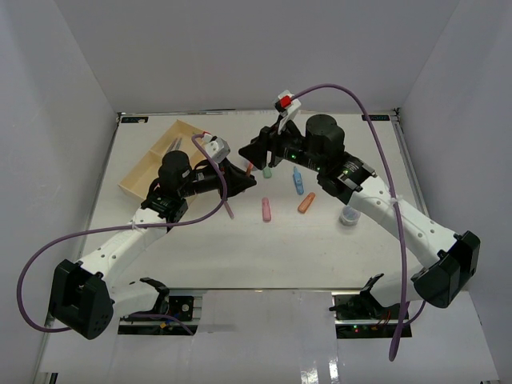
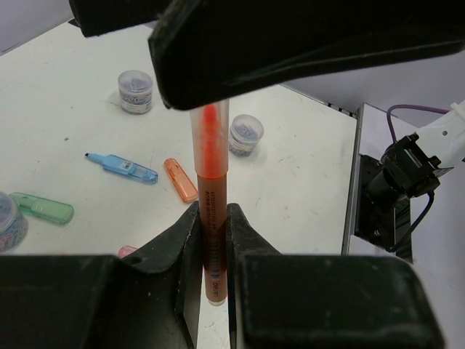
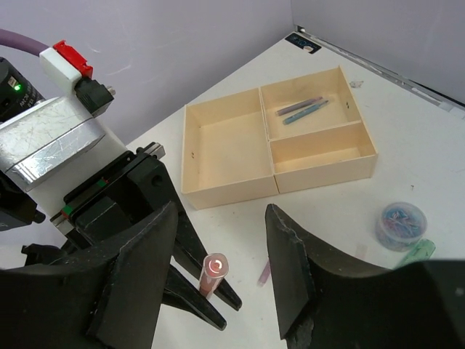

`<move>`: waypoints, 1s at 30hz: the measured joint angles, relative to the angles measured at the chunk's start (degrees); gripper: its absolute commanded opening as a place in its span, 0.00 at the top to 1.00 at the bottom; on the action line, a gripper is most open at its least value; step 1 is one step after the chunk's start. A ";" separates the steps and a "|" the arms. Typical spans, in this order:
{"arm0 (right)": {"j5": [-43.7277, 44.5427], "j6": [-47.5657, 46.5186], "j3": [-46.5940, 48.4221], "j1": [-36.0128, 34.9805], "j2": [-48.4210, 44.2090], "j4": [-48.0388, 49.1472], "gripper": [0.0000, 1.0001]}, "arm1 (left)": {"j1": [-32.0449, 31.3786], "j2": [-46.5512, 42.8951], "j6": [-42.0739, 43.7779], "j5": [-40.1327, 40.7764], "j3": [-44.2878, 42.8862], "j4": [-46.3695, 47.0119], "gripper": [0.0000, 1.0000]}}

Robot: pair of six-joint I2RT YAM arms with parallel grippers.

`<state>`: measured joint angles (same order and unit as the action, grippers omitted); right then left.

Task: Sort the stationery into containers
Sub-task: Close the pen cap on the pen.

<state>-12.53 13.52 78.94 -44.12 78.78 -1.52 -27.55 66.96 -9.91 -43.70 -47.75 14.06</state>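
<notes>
2 grippers, 1 orange pen: a handover in the making

1 thin orange pen (image 2: 211,182) is pinched in the left gripper (image 2: 213,218). Its jaws stand narrow and clamp the brownish lower barrel, leaving the upper part free past the tips. The right gripper (image 3: 220,218) faces the pen end-on. Its jaws stand wide, 1 on each side of the pen, with clear space on both sides and no contact.

Judged from this, the step is a pass from left to right on the way to the tray (image 3: 229,195), which lies well beyond the right jaws' tips. The next move calls for the right jaws to meet the free barrel squarely before the left pair lets go.

The pen is a smooth, round plastic tube, see-through at the top with an orange core, and printed where it is gripped. Such a barrel may roll or slide in a loose pinch. The tray is pale, matte and thin-walled, with 3 compartments, and 2 pens (image 3: 301,109) lie in the farthest. Beyond the left jaws and off to 1 side, chunky glossy markers (image 2: 120,166) and clear round jars (image 2: 136,91) of coloured bits rest on the white table (image 2: 290,189).
</notes>
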 measured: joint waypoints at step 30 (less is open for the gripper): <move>0.83 1.70 -2.89 -2.19 1.84 3.34 0.92 | 0.00 -0.11 -0.61 0.81 0.00 0.07 1.00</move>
<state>-11.70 15.22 76.05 -46.30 80.62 1.83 -27.55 66.85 -10.52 -42.89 -47.75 14.13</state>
